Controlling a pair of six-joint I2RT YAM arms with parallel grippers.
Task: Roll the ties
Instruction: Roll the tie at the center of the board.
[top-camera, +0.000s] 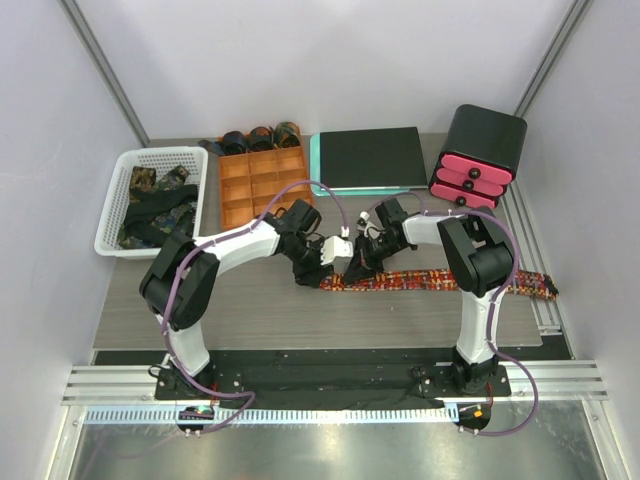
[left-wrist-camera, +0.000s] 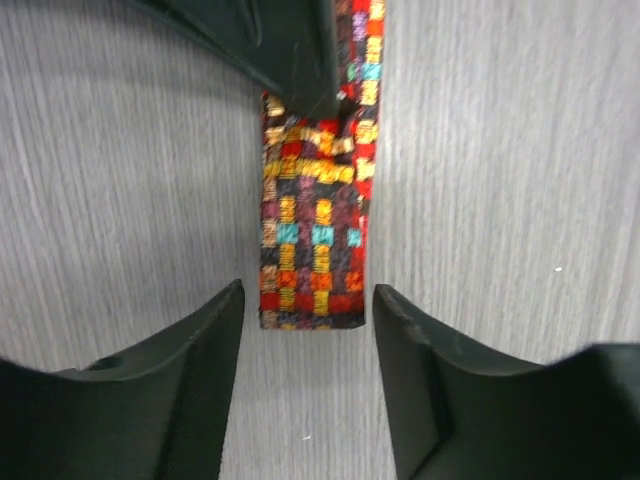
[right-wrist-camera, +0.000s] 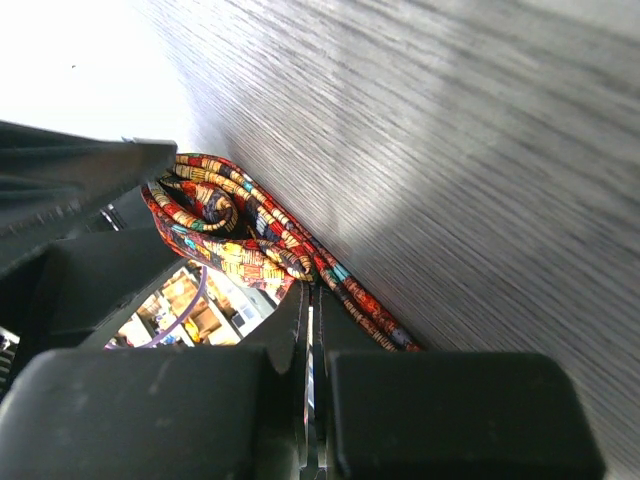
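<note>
The red-orange check tie lies flat across the table, running right from the two grippers. My left gripper is open; in the left wrist view its jaws straddle the tie's folded end without touching it. My right gripper is shut, pinching the tie at its fingertips, where the fabric is folded into a loose loop. One right finger shows above the tie in the left wrist view. Three dark rolled ties sit in the back row of the orange tray.
A white basket at the far left holds dark green ties. The orange compartment tray stands behind the grippers. A dark pad and a black drawer unit with pink drawers stand at the back right.
</note>
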